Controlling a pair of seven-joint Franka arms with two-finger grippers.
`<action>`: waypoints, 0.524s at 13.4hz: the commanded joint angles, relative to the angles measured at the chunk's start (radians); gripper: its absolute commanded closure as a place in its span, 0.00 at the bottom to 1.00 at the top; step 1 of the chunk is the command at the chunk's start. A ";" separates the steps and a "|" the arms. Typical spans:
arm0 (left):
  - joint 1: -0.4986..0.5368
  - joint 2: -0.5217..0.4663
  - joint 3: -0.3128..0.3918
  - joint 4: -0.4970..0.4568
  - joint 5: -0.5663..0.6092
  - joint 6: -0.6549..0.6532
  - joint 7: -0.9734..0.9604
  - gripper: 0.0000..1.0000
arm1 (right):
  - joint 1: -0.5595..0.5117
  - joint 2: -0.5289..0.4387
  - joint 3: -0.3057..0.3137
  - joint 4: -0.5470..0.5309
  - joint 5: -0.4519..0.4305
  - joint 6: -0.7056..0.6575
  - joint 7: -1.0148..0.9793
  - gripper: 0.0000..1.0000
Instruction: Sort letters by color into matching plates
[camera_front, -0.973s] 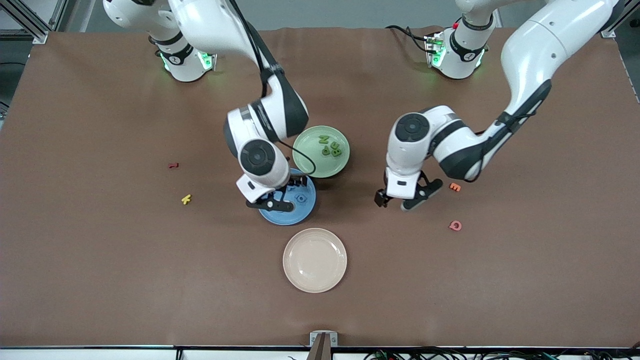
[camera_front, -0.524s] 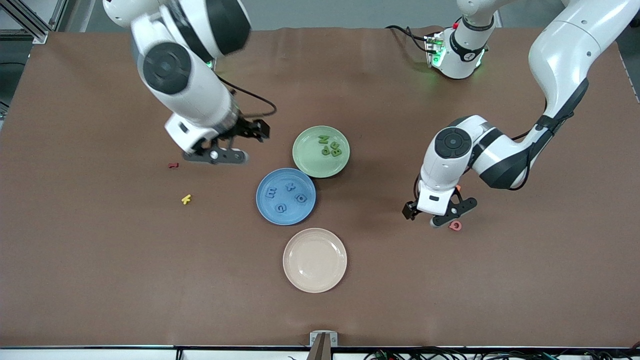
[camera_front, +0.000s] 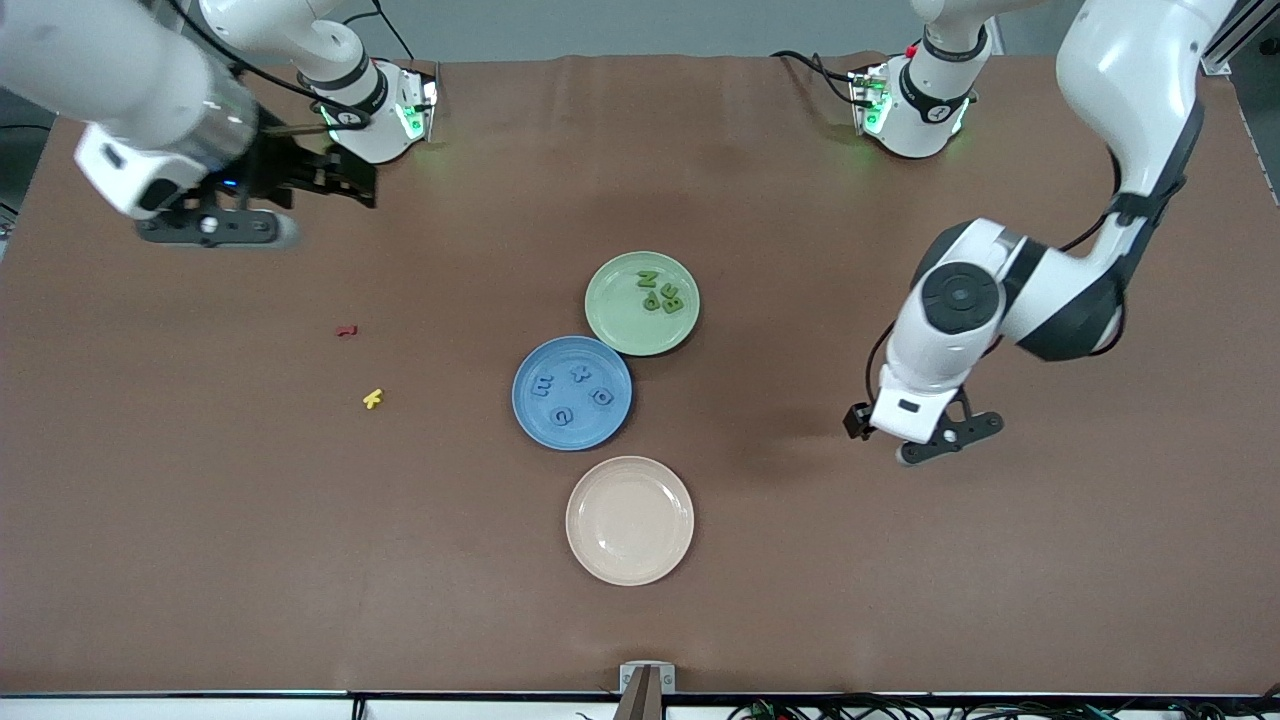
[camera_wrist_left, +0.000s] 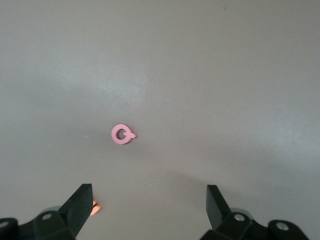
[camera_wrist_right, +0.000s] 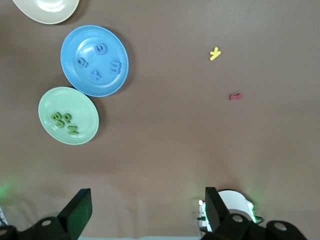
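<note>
Several blue letters (camera_front: 562, 415) lie in the blue plate (camera_front: 578, 436) at the table's middle. Touching its rim, farther from the front camera, the pale green plate (camera_front: 614, 322) holds several green letters (camera_front: 670, 300). The right wrist view shows both plates, blue (camera_wrist_right: 80, 40) and green (camera_wrist_right: 85, 130), from high up. My right gripper (camera_front: 280, 205) is open and empty, raised near its arm's base; its jaws (camera_wrist_right: 147, 202) stand wide. My left gripper (camera_front: 908, 437) hangs open and empty over bare table toward the left arm's end, jaws (camera_wrist_left: 150, 200) apart.
A cream plate (camera_front: 629, 560) sits nearer the front camera than the blue one. A yellow K (camera_front: 372, 398) and a red letter (camera_front: 346, 330) lie toward the right arm's end. A pink letter (camera_wrist_left: 122, 134) and an orange letter (camera_wrist_left: 97, 206) lie under my left gripper.
My right gripper has risen from over the blue plate and swung back toward its base. My left gripper has drifted toward the left arm's end, over the pink letter. Both stayed open.
</note>
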 joint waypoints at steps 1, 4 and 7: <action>-0.079 -0.171 0.163 -0.040 -0.200 -0.065 0.234 0.00 | -0.191 -0.052 0.155 -0.089 -0.029 0.020 -0.063 0.00; -0.144 -0.291 0.323 -0.037 -0.314 -0.229 0.493 0.00 | -0.406 -0.052 0.313 -0.094 -0.038 0.035 -0.129 0.00; -0.171 -0.374 0.460 -0.006 -0.420 -0.361 0.652 0.00 | -0.614 -0.051 0.484 -0.127 -0.064 0.098 -0.129 0.00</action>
